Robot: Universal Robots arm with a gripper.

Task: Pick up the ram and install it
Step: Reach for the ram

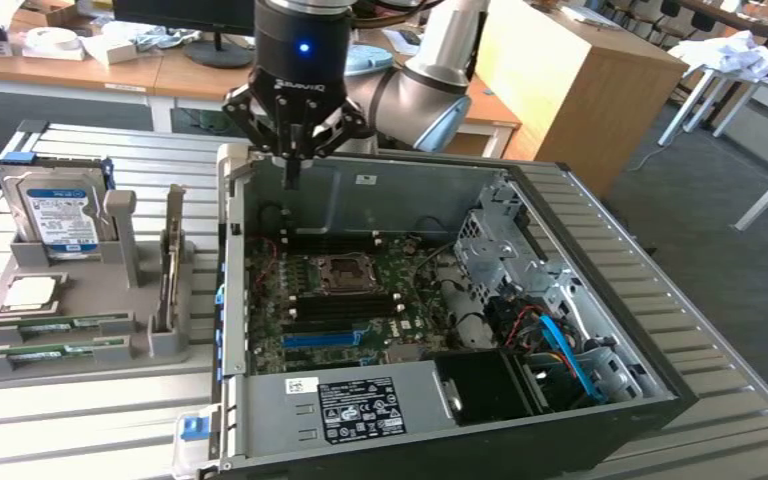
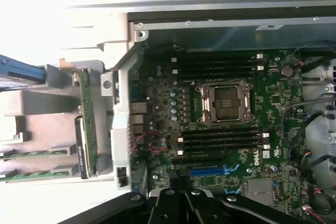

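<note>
One closed gripper (image 1: pixel 291 176) hovers at the open case's (image 1: pixel 398 190) rim.

- arm (image 1: pixel 440 60): upper part cut off by the exterior view's top edge.
- gripper (image 2: pixel 181 181): body cut off by the wrist view's edge; just the dark finger links show.
- ram sticks (image 1: pixel 53 323) in grey tray (image 1: pixel 91 372): chips and labels too small to tell; ends cut off in the wrist view.
- hard drive (image 1: pixel 57 215) and power supply label (image 1: pixel 357 408): print unreadable.
- computer case (image 1: pixel 558 440): near corner cut off by the exterior view's lower edge.
- table (image 2: pixel 31 24): washed out white in the wrist view.
</note>
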